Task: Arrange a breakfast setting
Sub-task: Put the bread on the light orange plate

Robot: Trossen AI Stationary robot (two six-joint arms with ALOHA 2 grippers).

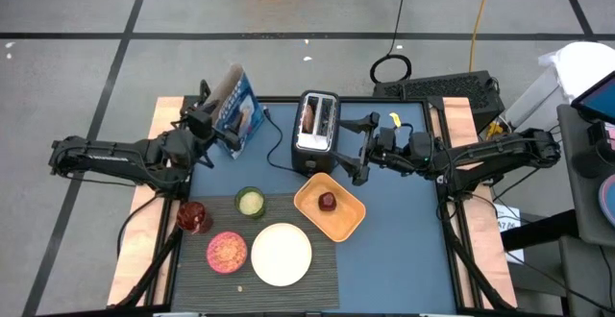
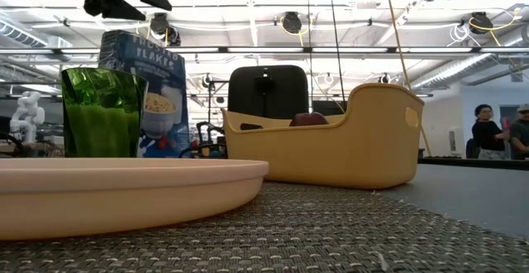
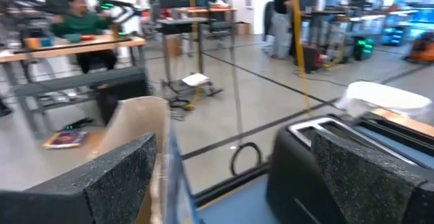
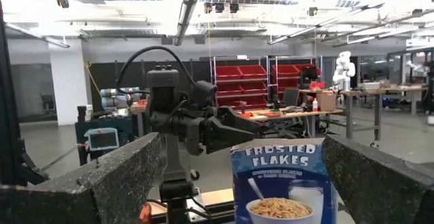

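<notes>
A dark ribbed placemat (image 1: pixel 317 259) at the table's near edge bears a white plate (image 1: pixel 282 254), a pink bowl (image 1: pixel 228 252), a green cup (image 1: pixel 250 202) and a red glass (image 1: pixel 192 217). A toast slice (image 1: pixel 308 117) stands in a slot of the silver-black toaster (image 1: pixel 316 133) at the far side. My left gripper (image 1: pixel 208 113) hovers open, level, just left of the blue cereal box (image 1: pixel 236 112). My right gripper (image 1: pixel 352 149) hovers open just right of the toaster, holding nothing. In the left wrist view the left gripper (image 3: pixel 224 176) is empty.
A tan tray (image 1: pixel 346 221) with a dark red fruit (image 1: pixel 328 201) lies partly on the placemat's right end. The toaster's cord (image 1: pixel 279 154) runs across the blue tabletop. Bare blue surface (image 1: pixel 404 250) lies to the right. People stand in the room beyond (image 2: pixel 483 128).
</notes>
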